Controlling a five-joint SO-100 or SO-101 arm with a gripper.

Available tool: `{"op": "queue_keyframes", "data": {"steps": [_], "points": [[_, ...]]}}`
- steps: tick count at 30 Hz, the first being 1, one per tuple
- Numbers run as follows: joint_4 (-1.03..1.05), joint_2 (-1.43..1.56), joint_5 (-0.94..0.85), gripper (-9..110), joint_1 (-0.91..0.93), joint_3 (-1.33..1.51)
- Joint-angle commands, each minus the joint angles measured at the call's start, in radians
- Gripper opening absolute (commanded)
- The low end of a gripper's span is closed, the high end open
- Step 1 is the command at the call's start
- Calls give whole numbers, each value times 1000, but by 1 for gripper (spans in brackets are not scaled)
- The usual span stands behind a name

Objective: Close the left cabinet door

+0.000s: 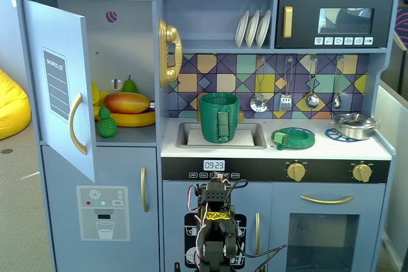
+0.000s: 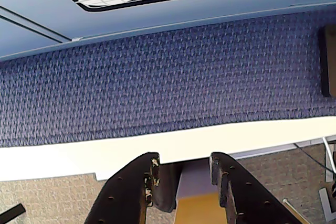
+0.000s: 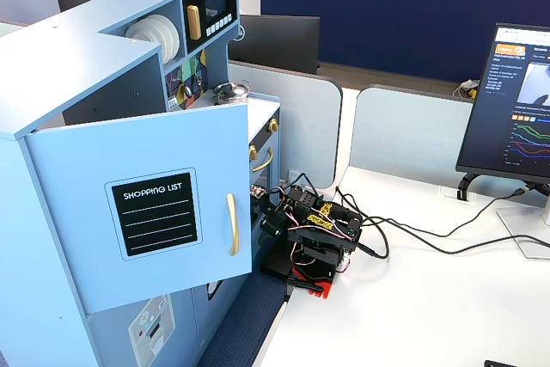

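The left cabinet door (image 1: 60,87) is light blue and stands swung open at the left of the toy kitchen. Its gold handle (image 1: 76,123) faces outward. In a fixed view from the side the door (image 3: 103,169) shows its black SHOPPING LIST panel (image 3: 155,212) and its handle (image 3: 231,223). My arm (image 1: 217,227) sits folded low in front of the kitchen, well right of and below the door. It also shows on the white table (image 3: 309,234). In the wrist view my gripper (image 2: 184,163) points down at the table edge and blue carpet, open and empty.
Toy fruit (image 1: 126,102) lies inside the open cabinet. A blue door with a water-dispenser graphic (image 1: 102,211) is below it. A green pot (image 1: 218,117) stands in the sink. Cables (image 3: 404,234) and a monitor (image 3: 511,109) are on the table to the arm's right.
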Motion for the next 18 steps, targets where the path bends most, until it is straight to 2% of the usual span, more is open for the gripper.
{"op": "queue_keyframes", "data": {"steps": [1, 13, 16, 18], "points": [[173, -3, -15, 0, 66, 15], [156, -3, -46, 0, 60, 14], [80, -5, -69, 0, 3, -43], [32, -8, -5, 0, -112, -152]]}}
